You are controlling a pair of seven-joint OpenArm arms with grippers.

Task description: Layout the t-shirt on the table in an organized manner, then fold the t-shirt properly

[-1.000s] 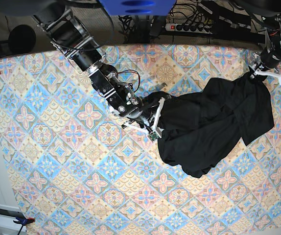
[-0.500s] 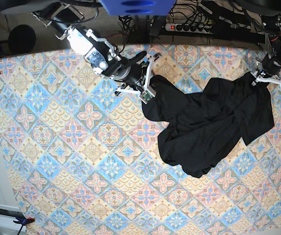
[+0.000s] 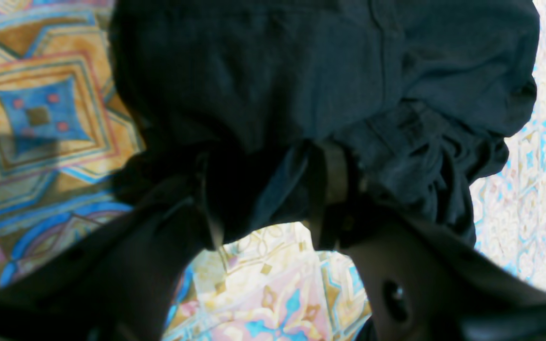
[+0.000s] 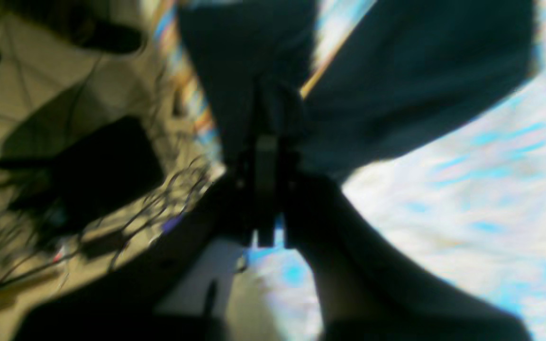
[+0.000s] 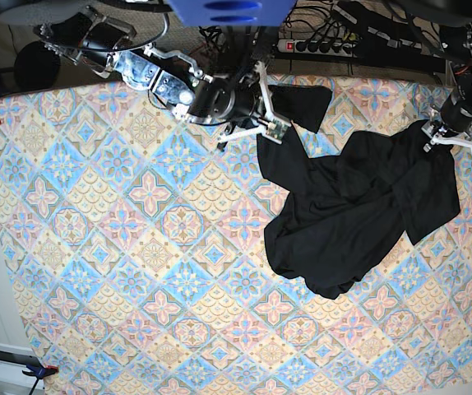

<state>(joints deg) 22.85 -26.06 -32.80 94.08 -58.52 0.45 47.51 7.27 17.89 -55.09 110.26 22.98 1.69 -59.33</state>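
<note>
Beyond table edge (image 4: 202, 123), cables (image 4: 126, 222)

The t-shirt (image 5: 351, 214) is showing as soft, matt black cloth, creasing and bunching into folds, with a fine woven texture visible close up in the left wrist view. The surface (image 5: 121, 247) is wearing a printed cloth cover in pastel blue, pink and yellow tiles, lying smooth and flat with a dull finish. The right hand (image 5: 262, 103) is presenting white, plastic-looking finger pieces on a dark, slightly glossy metallic-looking body.
</note>
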